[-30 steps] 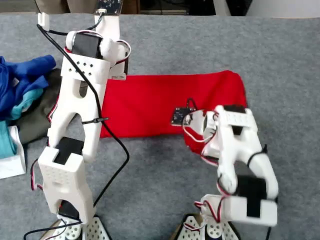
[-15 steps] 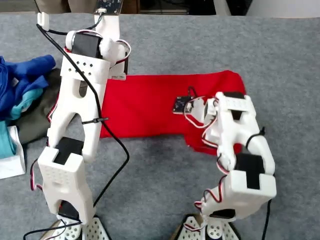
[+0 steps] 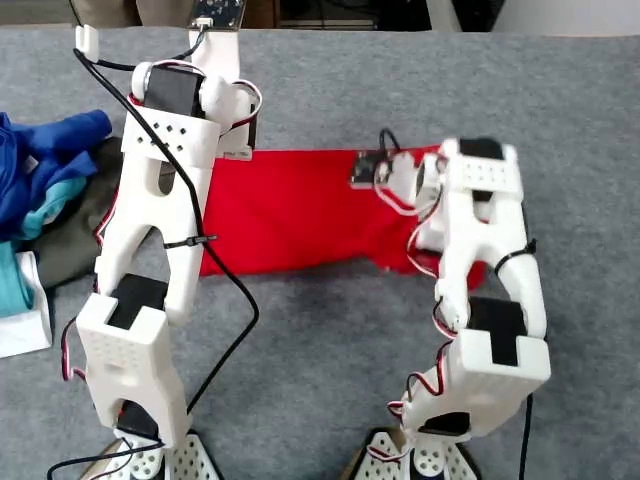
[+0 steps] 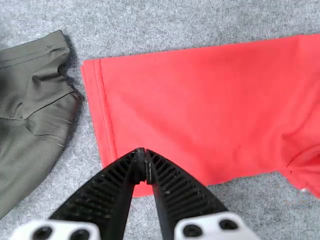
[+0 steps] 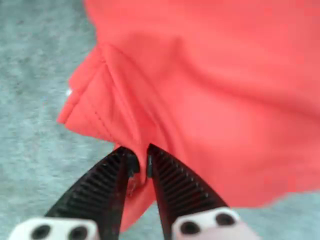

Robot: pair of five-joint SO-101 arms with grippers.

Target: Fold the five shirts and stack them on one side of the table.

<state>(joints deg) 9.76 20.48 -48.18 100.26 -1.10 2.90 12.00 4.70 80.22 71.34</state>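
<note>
A red shirt (image 3: 300, 210) lies spread across the middle of the grey table. My left gripper (image 4: 141, 161) is shut on nothing, above the corner of the red shirt (image 4: 210, 110), by the hem on the side nearest the clothes pile. My right gripper (image 5: 138, 162) is shut on a bunched fold of the red shirt (image 5: 225, 75) and holds it off the table. In the high view the right arm (image 3: 480, 200) stands over the shirt's right end, which is lifted and doubled over.
A pile of shirts lies at the table's left edge: blue (image 3: 50, 150), teal (image 3: 55, 198) and dark olive (image 3: 75, 240). The olive shirt (image 4: 30, 115) lies close to the red shirt's hem. A white object (image 3: 20, 325) sits at the left edge. Bare grey table (image 3: 560, 110) stretches on the right.
My right arm has swung toward the far side of the table, carrying the red shirt's right end with it. The left arm has not moved.
</note>
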